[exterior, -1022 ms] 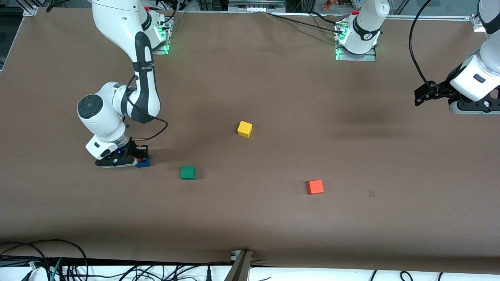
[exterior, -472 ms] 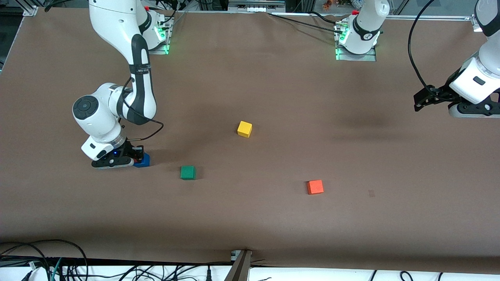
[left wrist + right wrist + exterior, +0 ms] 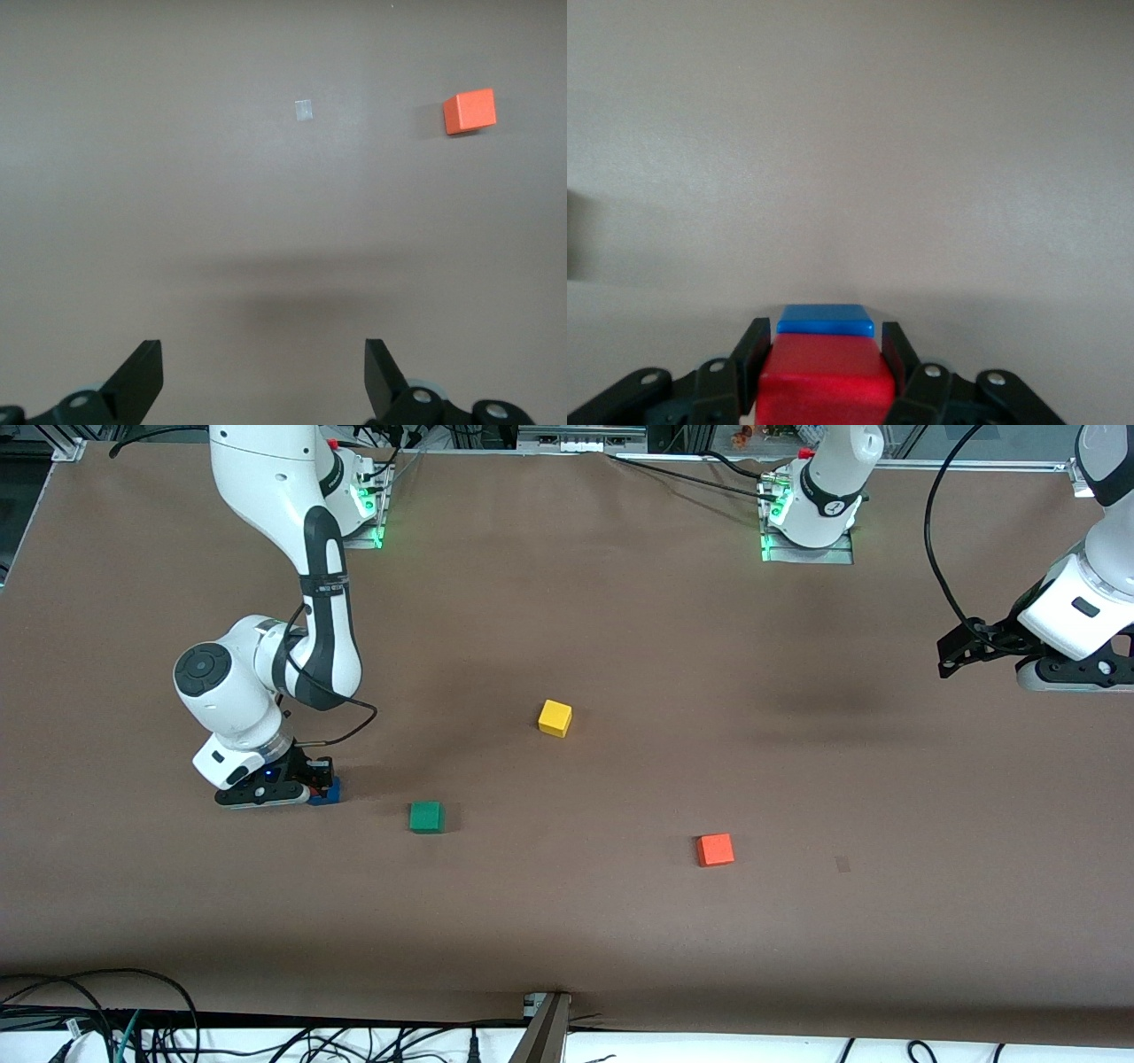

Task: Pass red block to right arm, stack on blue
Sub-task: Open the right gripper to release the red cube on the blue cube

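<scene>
My right gripper [image 3: 306, 784] is low at the right arm's end of the table, shut on the red block [image 3: 824, 385]. The red block sits between its two black fingers [image 3: 755, 345], right above the blue cube [image 3: 826, 320]. I cannot tell whether the two cubes touch. In the front view the gripper hides most of the blue cube [image 3: 330, 791], and the red block hardly shows. My left gripper [image 3: 952, 651] hangs open and empty over the left arm's end of the table. Its fingertips [image 3: 142, 372] stand wide apart over bare table.
A green cube [image 3: 426, 817] lies beside the blue cube, toward the table's middle. A yellow cube [image 3: 555, 717] lies mid-table. An orange cube [image 3: 715, 849] lies nearer the front camera and also shows in the left wrist view [image 3: 469, 112]. A small pale patch [image 3: 842, 864] marks the table.
My right gripper drifted a little off the blue cube toward its own end of the table, then came back over it. My left gripper shifted slightly.
</scene>
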Motion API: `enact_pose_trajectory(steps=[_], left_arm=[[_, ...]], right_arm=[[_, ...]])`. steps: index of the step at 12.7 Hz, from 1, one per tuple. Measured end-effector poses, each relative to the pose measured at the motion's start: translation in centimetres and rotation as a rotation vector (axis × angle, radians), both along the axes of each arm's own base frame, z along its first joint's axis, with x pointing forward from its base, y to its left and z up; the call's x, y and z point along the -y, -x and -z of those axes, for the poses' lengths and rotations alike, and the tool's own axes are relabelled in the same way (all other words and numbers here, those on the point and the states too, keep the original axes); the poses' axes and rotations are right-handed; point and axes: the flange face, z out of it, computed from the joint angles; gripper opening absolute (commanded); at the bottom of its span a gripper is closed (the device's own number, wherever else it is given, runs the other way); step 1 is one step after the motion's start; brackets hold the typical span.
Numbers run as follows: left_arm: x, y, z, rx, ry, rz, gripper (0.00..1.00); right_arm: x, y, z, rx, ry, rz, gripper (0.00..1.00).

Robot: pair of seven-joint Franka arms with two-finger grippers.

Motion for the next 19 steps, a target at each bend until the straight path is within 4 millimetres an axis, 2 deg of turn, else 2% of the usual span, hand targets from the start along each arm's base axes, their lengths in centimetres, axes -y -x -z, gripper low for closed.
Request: enact_pose_trajectory(steps=[1,7,9,11,15,17,19], left_arm=[[0.0,0.0,0.0,0.0,0.0,0.0,1.0],[0.1,0.0,0.0,0.0,0.0,0.001,1.0],[0.1,0.0,0.0,0.0,0.0,0.002,1.0],[0.1,0.0,0.0,0.0,0.0,0.002,1.0],[0.1,0.0,0.0,-0.001,0.0,0.003,1.0],[0.2,0.0,0.1,-0.002,0.0,0.003,1.0],[0.2,-0.1,0.1,-0.003,0.0,0.003,1.0]], right_arm=[[0.0,0.0,0.1,0.0,0.002,0.0,1.0],[0.1,-0.5,-0.5,0.002,-0.007,-0.002,1.0],[0.4,-0.9,-1.3,-0.035,-0.029,0.001,1.0],[1.1,-1.8,-3.3,-0.084,-0.061,0.006,1.0],[2.6,-3.7,-9.2,-0.162,-0.135,0.005,1.0],[3.6,-4.3,-10.7,-0.19,-0.165,0.008,1.0],[4.2,-4.5,-11.2,-0.2,-0.175,0.008,1.0]])
